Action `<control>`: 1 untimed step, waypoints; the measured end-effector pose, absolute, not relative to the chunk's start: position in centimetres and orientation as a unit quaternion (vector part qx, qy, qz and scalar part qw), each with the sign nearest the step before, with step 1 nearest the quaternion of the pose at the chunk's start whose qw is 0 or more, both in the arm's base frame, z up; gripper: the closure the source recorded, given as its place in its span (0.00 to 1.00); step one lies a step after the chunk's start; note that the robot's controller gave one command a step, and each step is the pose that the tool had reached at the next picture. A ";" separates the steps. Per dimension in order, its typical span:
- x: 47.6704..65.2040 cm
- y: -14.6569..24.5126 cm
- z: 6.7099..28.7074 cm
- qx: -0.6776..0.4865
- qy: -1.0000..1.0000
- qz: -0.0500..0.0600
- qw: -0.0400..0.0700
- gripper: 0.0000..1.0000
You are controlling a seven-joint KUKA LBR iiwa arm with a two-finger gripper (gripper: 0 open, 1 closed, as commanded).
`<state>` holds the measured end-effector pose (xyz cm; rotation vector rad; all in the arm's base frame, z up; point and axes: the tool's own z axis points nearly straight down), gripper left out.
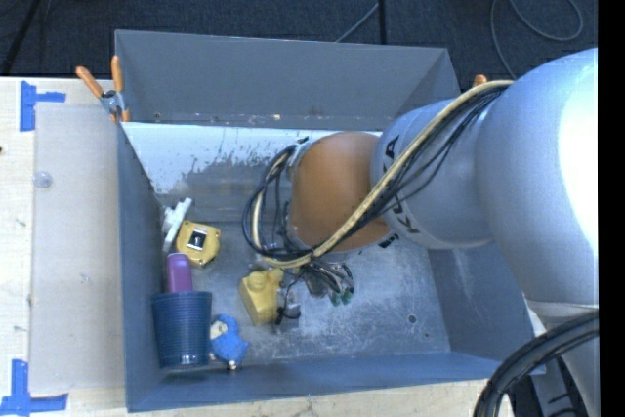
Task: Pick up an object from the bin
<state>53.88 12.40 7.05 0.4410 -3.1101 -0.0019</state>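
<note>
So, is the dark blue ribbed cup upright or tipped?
Tipped, seemingly: the cup shows its ribbed side, no open mouth facing up.

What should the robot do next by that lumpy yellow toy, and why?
Probably slide a touch toward the blue cup, to centre over the lumpy yellow thing. The gripper sits low at that thing's edge, on the side away from the cup, so it looks beside it rather than squarely above it.
</note>
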 end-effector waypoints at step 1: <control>53.8 12.4 7.3 0.140 -0.990 -0.001 0.001 1.00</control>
